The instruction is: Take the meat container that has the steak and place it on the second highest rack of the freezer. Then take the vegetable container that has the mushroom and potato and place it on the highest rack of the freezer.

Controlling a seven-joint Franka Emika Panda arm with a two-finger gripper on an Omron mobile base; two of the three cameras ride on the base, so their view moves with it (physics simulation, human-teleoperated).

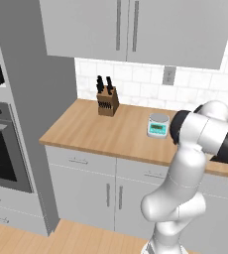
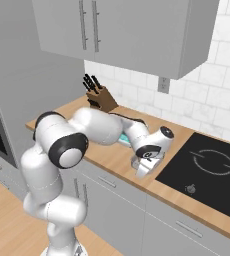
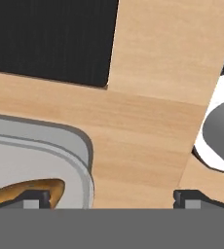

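While the gripper (image 3: 112, 197) is held fully open and empty just above the counter (image 3: 148, 126), beside the black cooktop (image 2: 207, 167), a grey container (image 3: 60, 151) with the orange-brown potato (image 3: 28, 189) is seen at the lower left of the hand view. Judged from this, the jaws should be centred over the container's rim before being closed. The potato's long axis is laid roughly across the hand view, its tapered end pointed toward the rim.

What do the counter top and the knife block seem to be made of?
Counter top: likely light wood with a matte finish, since grain lines run along it. Knife block: probably darker brown wood; its black knife handles could be plastic.
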